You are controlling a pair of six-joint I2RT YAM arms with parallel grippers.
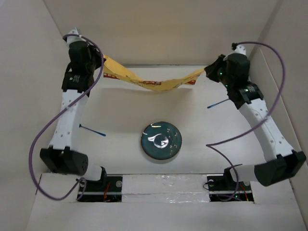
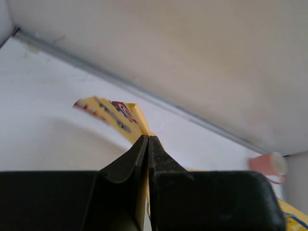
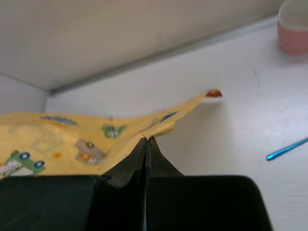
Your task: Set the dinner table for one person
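Spanning the far side of the dinner table (image 1: 120, 108), the yellow mat (image 1: 149, 83) hangs slack between the two arms, at 12 o'clock from the dark plate (image 1: 161, 140). The left gripper (image 1: 102, 63), at about 10 o'clock from the plate, is clamped on the mat's left end. The right gripper (image 1: 208, 72), at about 2 o'clock, is clamped on its right end. Each wrist view shows the jaws together with yellow sheet pinched between them.

The mat's long axis runs from 9 to 3 o'clock, level with both grippers, so neither arm is nearer. It sags and twists at mid-span, and whether the lowest fold touches the surface cannot be told. The sheet is thin and limp, printed with little cars.

Open surface for laying it flat lies toward 6 o'clock, judged to be partly taken by the plate. One blue utensil (image 1: 92, 130) lies at 9 o'clock from the plate, another (image 1: 218, 103) at 2 o'clock. A pink cup (image 3: 293, 31) shows only in the wrist views.
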